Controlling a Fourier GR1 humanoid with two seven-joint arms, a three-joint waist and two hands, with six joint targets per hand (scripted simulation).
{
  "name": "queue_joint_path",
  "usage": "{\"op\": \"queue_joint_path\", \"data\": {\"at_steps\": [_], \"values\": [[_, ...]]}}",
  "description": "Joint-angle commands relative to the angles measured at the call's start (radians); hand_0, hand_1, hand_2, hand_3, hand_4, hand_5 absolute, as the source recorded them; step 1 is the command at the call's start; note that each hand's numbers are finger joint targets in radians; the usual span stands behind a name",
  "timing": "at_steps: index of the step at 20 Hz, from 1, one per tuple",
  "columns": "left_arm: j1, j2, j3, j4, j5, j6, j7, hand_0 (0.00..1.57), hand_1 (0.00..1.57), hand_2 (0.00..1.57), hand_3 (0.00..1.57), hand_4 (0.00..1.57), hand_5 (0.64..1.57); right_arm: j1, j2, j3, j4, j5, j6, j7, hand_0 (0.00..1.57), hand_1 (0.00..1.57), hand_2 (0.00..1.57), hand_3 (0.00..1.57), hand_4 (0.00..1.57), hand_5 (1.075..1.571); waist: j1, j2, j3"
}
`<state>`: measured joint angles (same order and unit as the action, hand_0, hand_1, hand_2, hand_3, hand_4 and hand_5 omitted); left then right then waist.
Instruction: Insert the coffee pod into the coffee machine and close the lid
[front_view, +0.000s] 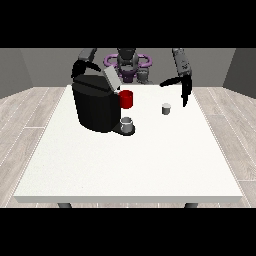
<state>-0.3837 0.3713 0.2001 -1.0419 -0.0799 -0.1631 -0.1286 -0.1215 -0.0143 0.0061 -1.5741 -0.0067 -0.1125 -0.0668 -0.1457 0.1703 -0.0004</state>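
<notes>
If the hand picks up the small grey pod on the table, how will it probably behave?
The coffee pod looks small and squat, so it is probably light and stiff. It stands upright on the table; a sideways push may tip it, and then its round body could roll. The hand at the view's right hangs beside it.

White table carries black coffee machine, red pod holder attached to it, small grey pod apart.
</notes>
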Motion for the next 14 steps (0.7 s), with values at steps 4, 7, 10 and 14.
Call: {"op": "queue_joint_path", "data": {"at_steps": [4, 7, 10, 14], "values": [[-0.115, 0.013, -0.047, 0.099, -0.087, 0.021, 0.058, 0.00, 0.00, 0.00, 0.00, 0.00, 1.571, -0.071, 0.013, -0.002, 0.110, 0.026, -0.062, -0.006, 0.00, 0.00, 0.00, 0.00, 0.37, 1.571, 0.026, 0.033, 0.0005], [-0.116, 0.001, -0.068, 0.148, -0.127, 0.038, 0.042, 0.00, 0.00, 0.00, 0.00, 0.00, 1.571, -0.049, 0.007, -0.010, 0.141, 0.043, -0.054, -0.022, 0.00, 0.00, 0.00, 0.00, 0.39, 1.571, 0.017, 0.028, 0.0004], [-0.145, 0.040, -0.051, 0.231, -0.146, 0.024, -0.055, 0.00, 0.00, 0.20, 0.00, 0.00, 1.571, -0.128, -0.013, -0.031, 0.123, 0.038, -0.059, 0.022, 0.00, 0.00, 0.00, 0.00, 0.42, 1.571, 0.019, 0.075, -0.0001], [-0.153, 0.022, -0.079, 0.263, -0.206, 0.064, -0.001, 0.22, 0.22, 0.53, 0.22, 0.00, 1.571, -0.102, -0.047, -0.049, 0.129, 0.014, -0.021, 0.065, 0.00, 0.00, 0.00, 0.00, 0.41, 1.571, 0.005, -0.001, 0.0001]]}}
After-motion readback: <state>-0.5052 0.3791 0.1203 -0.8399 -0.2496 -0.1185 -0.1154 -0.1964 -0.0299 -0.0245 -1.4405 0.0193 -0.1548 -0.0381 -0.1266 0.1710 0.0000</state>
